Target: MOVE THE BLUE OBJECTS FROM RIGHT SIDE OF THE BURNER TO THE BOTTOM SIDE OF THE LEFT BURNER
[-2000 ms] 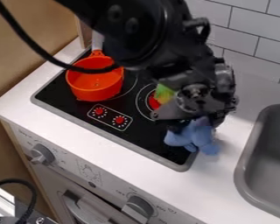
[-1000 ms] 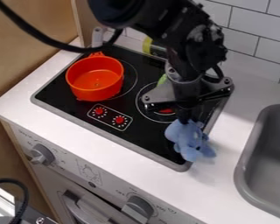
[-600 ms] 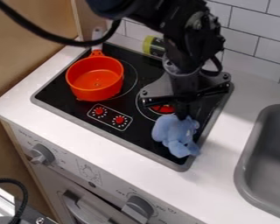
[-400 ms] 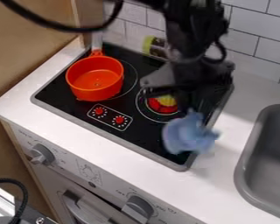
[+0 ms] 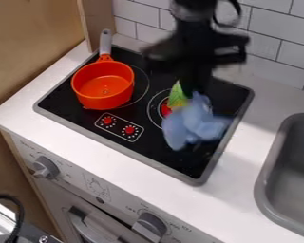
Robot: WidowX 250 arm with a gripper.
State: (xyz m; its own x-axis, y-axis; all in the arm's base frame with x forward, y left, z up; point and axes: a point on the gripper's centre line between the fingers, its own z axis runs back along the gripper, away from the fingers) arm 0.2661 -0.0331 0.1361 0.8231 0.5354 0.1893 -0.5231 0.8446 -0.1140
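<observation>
Blue plush [image 5: 191,124] and gripper [image 5: 194,96] have shifted up-view and a bit left since the last frame, off the stove's right rim. Camera view: fingers clenched on the plush, which hangs over the right burner [image 5: 159,110] area, by the green-and-yellow toy [image 5: 176,96]. Orange pot [image 5: 104,86] sits on the left burner [image 5: 146,89]. We'd call it partway: grasp done, looks lifted. We still need the carry left, then set-down and release below the left burner.
</observation>
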